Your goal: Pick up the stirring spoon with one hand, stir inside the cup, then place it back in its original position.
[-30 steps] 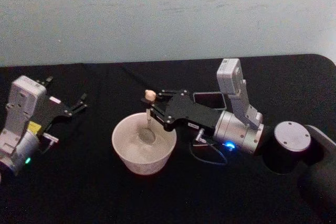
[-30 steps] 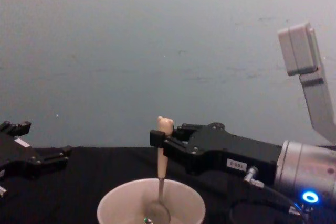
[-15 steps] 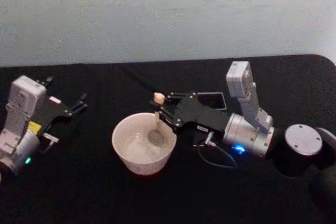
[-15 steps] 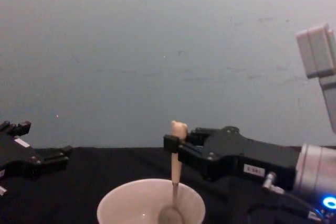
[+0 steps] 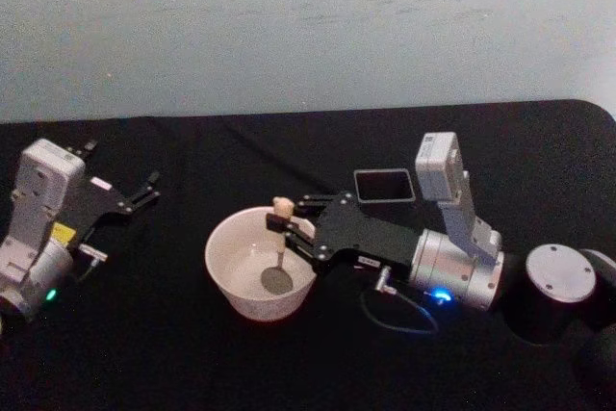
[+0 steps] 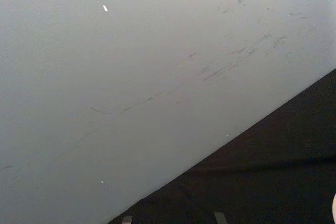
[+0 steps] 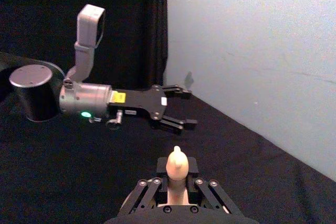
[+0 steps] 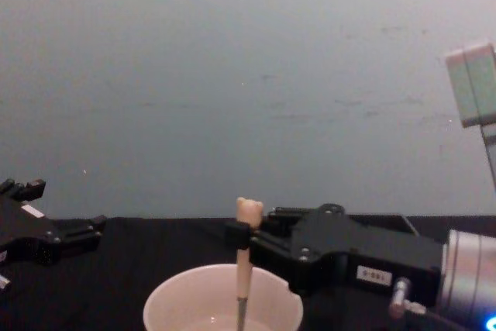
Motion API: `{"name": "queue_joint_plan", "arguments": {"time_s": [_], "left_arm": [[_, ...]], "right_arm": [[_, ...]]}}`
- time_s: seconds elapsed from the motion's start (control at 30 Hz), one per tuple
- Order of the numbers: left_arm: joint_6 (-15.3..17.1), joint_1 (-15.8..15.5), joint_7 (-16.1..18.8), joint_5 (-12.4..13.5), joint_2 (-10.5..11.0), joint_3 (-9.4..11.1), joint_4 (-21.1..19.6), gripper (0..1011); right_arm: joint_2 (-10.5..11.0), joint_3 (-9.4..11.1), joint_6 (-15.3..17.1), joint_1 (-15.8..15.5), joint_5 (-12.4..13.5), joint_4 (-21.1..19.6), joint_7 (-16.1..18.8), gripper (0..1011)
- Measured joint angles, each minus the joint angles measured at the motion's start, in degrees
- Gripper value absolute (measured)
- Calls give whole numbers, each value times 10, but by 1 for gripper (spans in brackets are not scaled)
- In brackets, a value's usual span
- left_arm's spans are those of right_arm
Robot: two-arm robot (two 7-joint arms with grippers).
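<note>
The stirring spoon stands upright in the cream cup, its shiny bowl low inside on the side nearer me. My right gripper reaches in from the right and is shut on the spoon's beige handle just under the bear head. In the chest view the spoon rises out of the cup, with the right gripper holding it. The right wrist view shows the bear head of the spoon between the black fingers. The dark grey holder, the original position, stands behind the right gripper.
My left gripper rests parked at the table's left, fingers apart and holding nothing; it shows as the left gripper far off in the right wrist view. The black table ends at a pale wall. A loose cable hangs under the right wrist.
The spoon circled inside the cup, first to the right, then toward the near side. The right arm drew back toward me, uncovering the grey holder. The left arm stayed still.
</note>
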Motion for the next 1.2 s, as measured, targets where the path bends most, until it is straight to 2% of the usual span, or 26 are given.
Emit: {"name": "queue_joint_plan", "arguments": {"time_s": [0.3, 0.6, 0.8, 1.2], "left_arm": [[0, 0, 0, 0, 0, 0, 0, 1001], [0, 0, 0, 0, 0, 0, 0, 1001], [0, 0, 0, 0, 0, 0, 0, 1001], [0, 0, 0, 0, 0, 0, 0, 1001]], "right_arm": [[-17, -15, 1, 12, 6, 15, 7, 188], [-48, -16, -14, 46, 0, 65, -5, 188], [-53, -11, -18, 55, -5, 82, -10, 188], [-53, -5, -19, 54, -9, 84, -13, 188]]}}
